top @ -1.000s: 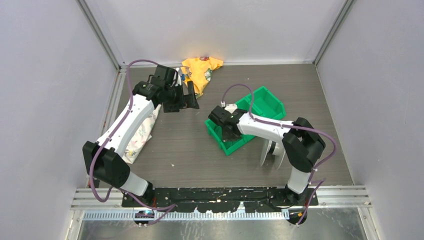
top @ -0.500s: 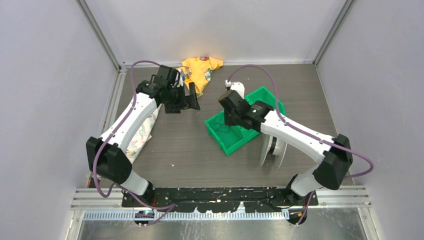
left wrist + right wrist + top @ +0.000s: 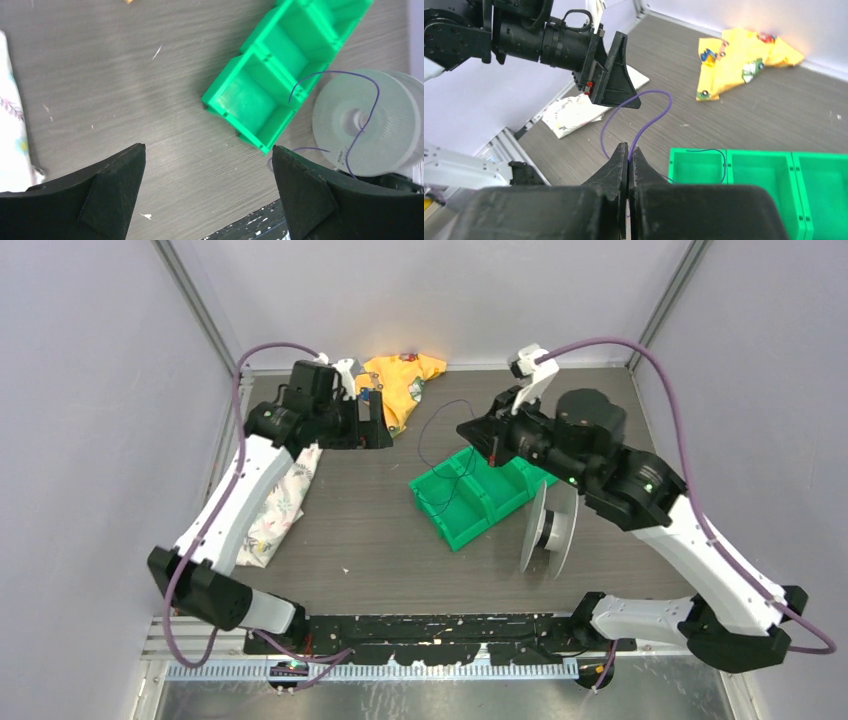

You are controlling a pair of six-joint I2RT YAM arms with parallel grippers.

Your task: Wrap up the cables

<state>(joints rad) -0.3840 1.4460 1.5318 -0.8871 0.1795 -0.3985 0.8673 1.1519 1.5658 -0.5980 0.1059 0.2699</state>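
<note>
Pinching 1 thin cable [image 3: 651,91], the right pincer [image 3: 628,147] hangs near 1 green bin [image 3: 455,530]; left pincer [image 3: 208,149] gapes.

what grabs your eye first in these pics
The right gripper, jaws shut, pinches a thin dark cable that trails down into the green three-compartment bin at mid-table. A pale spool stands on edge just right of it, and the left gripper hangs wide open just left of centre.

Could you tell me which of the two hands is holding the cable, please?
The right hand, its fingers shut on the thin dark cable; the left hand stands wide open and empty.
</note>
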